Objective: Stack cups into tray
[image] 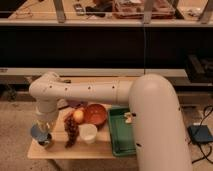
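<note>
My gripper holds a pale blue-grey cup above the front left corner of the small wooden table. A shiny steel cup seems to sit right beside or under it. My gripper hangs at the end of the white arm, directly over the steel cup and partly hiding both cups. The dark-green tray lies on the right side of the table, partly behind my forearm. A small pale yellow item lies in the tray.
An orange bowl sits mid-table with a round yellow-orange fruit beside it. Dark grapes and a small white bowl lie in front. My thick white forearm covers the right side. A dark counter runs behind.
</note>
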Robot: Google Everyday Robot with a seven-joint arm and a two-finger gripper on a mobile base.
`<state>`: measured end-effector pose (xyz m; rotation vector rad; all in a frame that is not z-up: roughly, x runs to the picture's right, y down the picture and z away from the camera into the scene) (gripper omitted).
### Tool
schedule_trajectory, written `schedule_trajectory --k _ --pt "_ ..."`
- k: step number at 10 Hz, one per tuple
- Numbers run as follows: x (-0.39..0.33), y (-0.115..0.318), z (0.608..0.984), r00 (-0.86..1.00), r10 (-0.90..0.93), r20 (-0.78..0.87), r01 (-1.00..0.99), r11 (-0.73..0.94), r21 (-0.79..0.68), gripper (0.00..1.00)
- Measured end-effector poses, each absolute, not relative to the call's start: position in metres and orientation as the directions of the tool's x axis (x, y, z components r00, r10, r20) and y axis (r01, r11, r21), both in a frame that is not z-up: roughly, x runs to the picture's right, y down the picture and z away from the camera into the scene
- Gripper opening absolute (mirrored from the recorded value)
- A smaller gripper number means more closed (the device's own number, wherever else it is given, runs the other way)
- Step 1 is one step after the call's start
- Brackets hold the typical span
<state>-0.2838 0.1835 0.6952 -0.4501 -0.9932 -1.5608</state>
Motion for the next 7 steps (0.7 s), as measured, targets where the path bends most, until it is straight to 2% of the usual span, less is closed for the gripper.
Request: schedule_trajectory --k 4,7 --pt "-0.282 0.193 0.706 -0.239 -0.595 0.767 0.950 0.022 0.312 0.01" --pt "-0.281 0.193 0.708 -0.224 -0.599 0.769 0.955 0.021 0.295 0.27"
